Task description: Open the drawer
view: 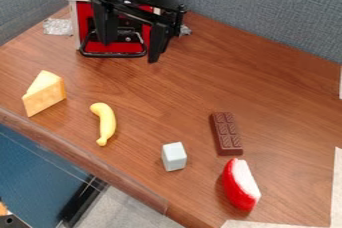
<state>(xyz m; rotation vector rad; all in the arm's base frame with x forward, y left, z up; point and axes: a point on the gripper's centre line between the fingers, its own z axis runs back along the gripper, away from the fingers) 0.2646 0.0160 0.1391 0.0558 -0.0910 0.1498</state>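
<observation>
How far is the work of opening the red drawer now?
Not done yet: the gripper is in front of the red drawer, fingers apart. In hand: no firm grip on the black handle can be confirmed. Left: probably the pull, since no clear opening shows.

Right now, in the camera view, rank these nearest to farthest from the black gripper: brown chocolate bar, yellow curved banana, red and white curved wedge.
1. Yellow curved banana, left side.
2. Brown chocolate bar, right of centre.
3. Red and white curved wedge, lower right.
</observation>
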